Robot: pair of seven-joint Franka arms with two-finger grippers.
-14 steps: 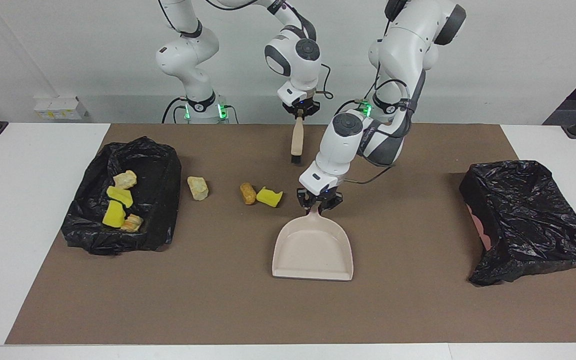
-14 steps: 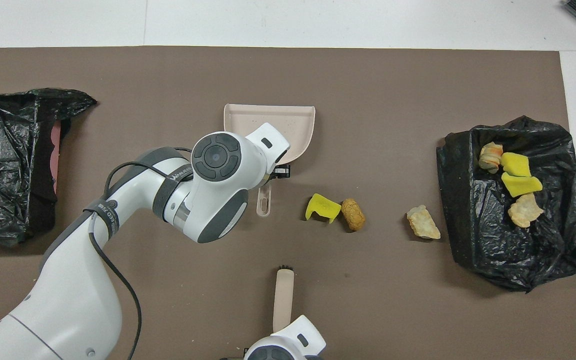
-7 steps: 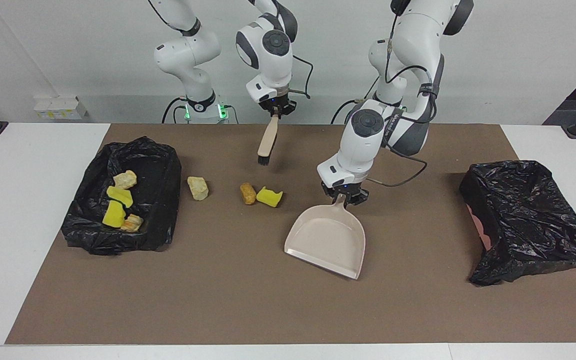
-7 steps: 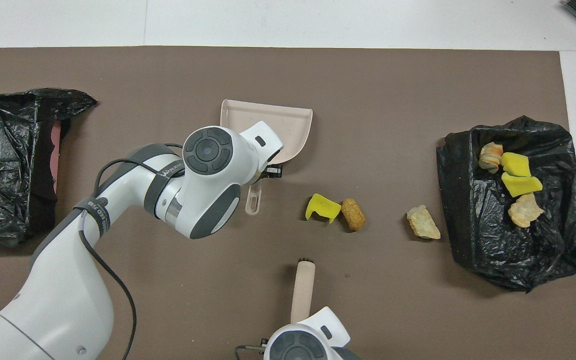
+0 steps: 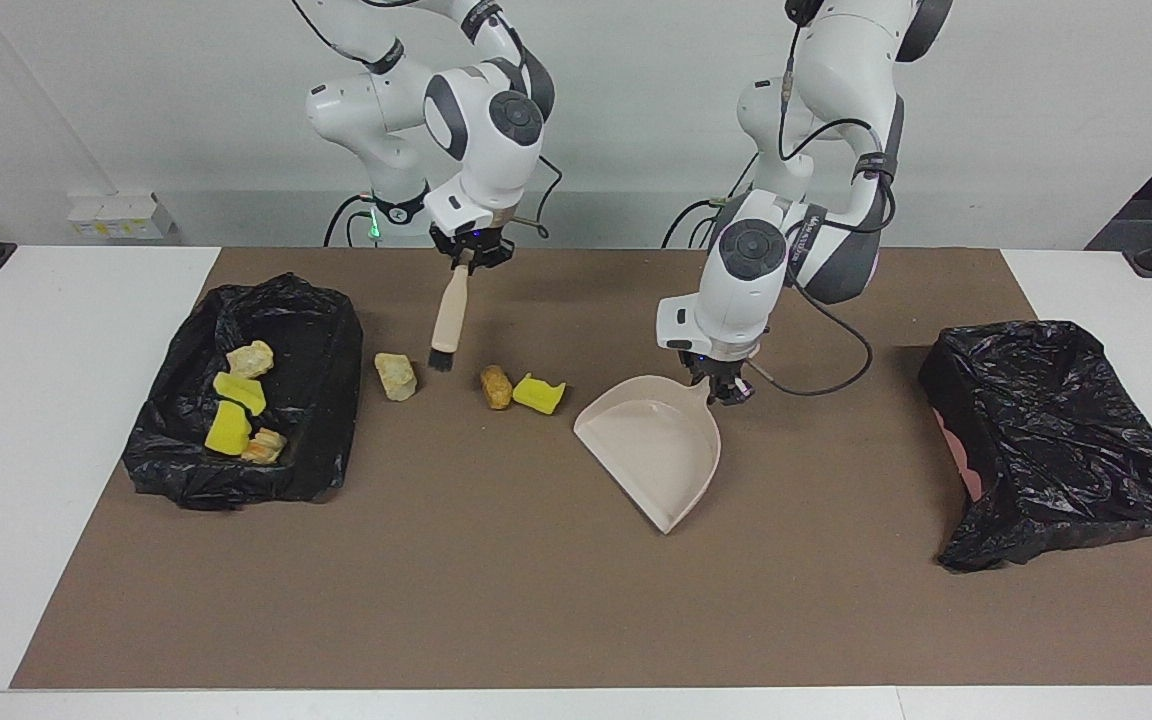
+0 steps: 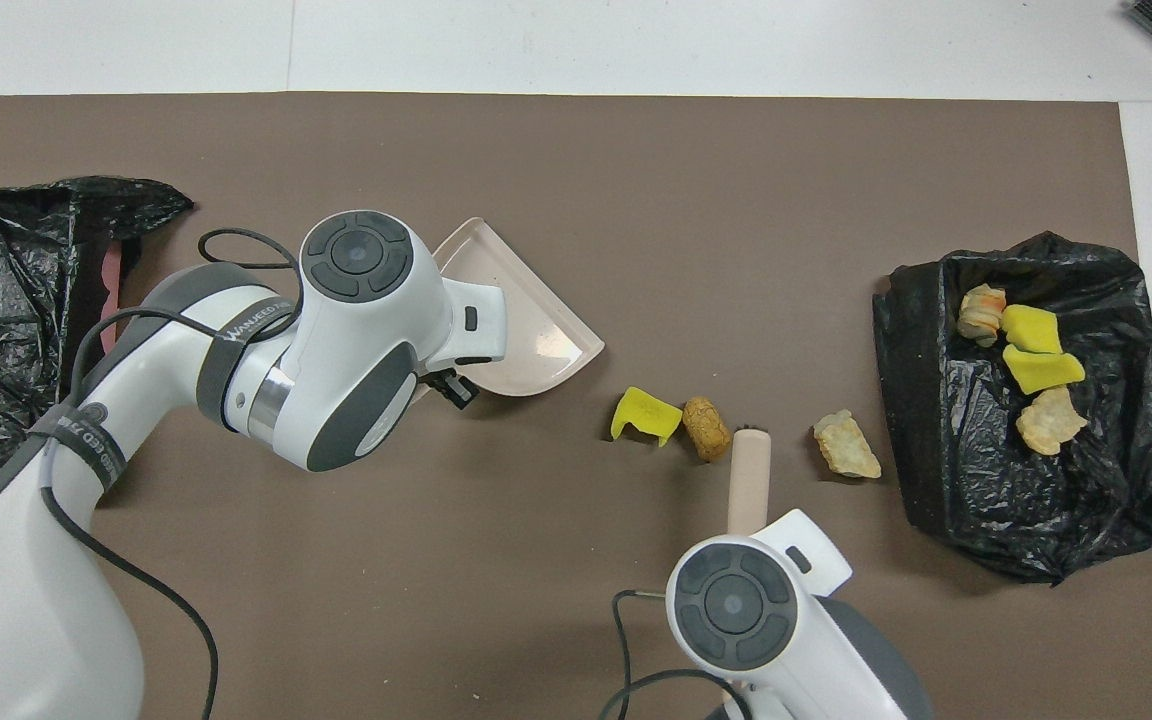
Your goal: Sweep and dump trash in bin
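Item 1: my left end effector (image 5: 726,388), fingers clamped on the handle of the pale beige plastic dustpan (image 5: 658,450). The pan sits over the middle of the brown mat (image 5: 496,600) on the white counter (image 5: 56,480), tilted, its open mouth turned to one side of the loose trash.

Item 2: my right end effector (image 5: 469,256), fingers clamped on the top of the beige-handled brush with dark bristles (image 5: 447,320). The brush hangs bristles down, between two loose pieces.

Item 3: loose trash on the mat, three pieces. A bright yellow sponge piece (image 5: 540,394) lies just beside the dustpan's mouth, touching an orange-brown lump (image 5: 495,386). A pale beige rock-like chunk (image 5: 396,376) lies nearer the right arm's end, just beside the bin.

Item 4: black-bag-lined bin (image 5: 306,400) at the right arm's end, holding four pieces of trash (image 5: 239,410), yellow and beige.

Item 5: second crumpled black-bag-lined bin (image 5: 1056,440) at the left arm's end.
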